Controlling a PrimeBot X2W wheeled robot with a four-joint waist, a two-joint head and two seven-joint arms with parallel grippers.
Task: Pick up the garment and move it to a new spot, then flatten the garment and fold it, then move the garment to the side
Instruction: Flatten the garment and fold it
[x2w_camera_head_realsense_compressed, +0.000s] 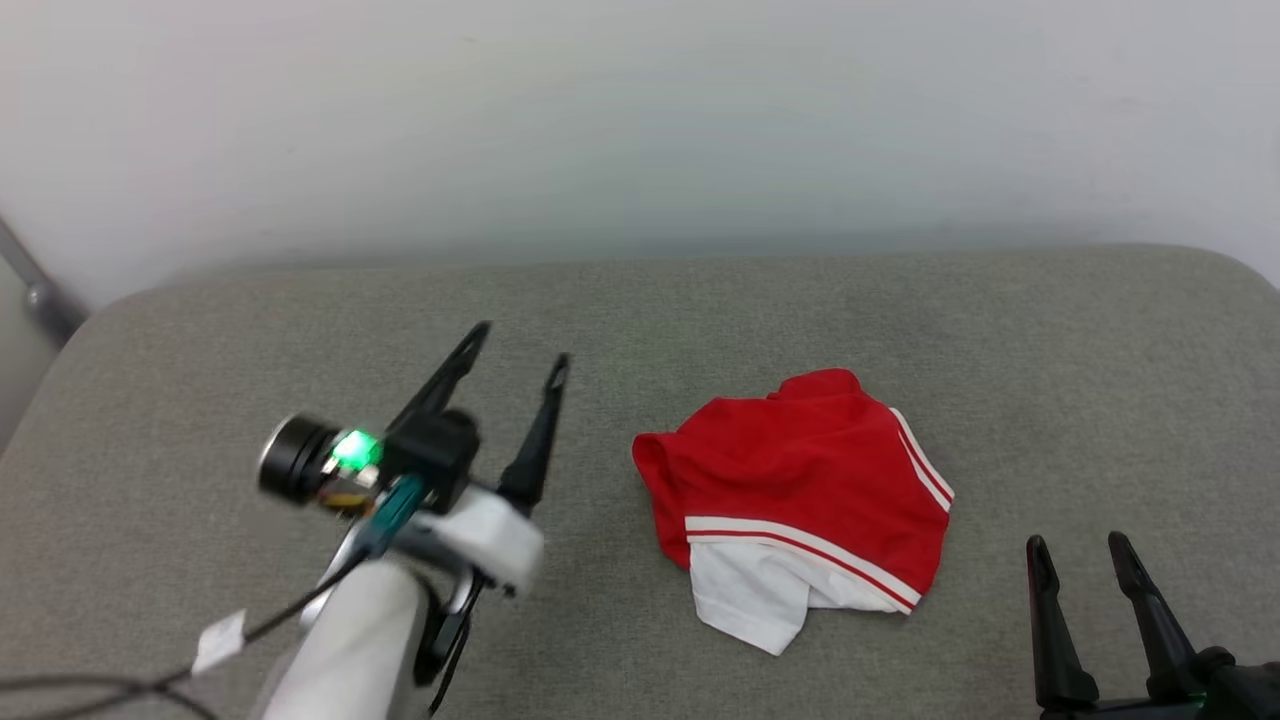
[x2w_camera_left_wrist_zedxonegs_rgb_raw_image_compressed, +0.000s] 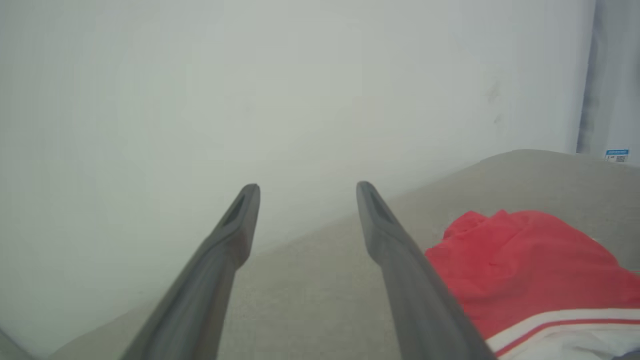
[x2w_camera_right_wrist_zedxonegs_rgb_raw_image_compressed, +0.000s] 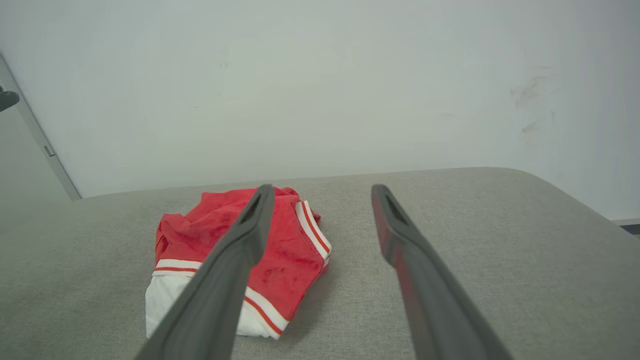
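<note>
Two grippers, both spread wide and holding nothing, flank a red jersey T-shirt with white sleeves and red-white striped seams (x2w_camera_head_realsense_compressed: 800, 470), which lies in a loose, rumpled heap on a grey fabric-covered cushion (x2w_camera_head_realsense_compressed: 900, 320), right of the middle and well clear of the pale wall (x2w_camera_head_realsense_compressed: 640, 120) behind. One white sleeve sticks out at the near edge of the heap; no lettering shows on the upturned side.

The left gripper (x2w_camera_head_realsense_compressed: 522, 345) hangs above the cushion to the left of the garment, apart from it, fingers pointing toward the wall. The right gripper (x2w_camera_head_realsense_compressed: 1078, 543) sits low at the near right, just off the garment's corner, and its wrist view looks straight over the heap.

My reading is that the first step is in hand: the garment is not yet picked up, flattened or folded. The next move calls for one gripper, probably the left, to swing over the heap, come down onto a raised ridge of cloth and close on it. Jersey is limp and slippery, so a shallow pinch may catch only the top layer, and the bundle would unroll as it lifts
</note>
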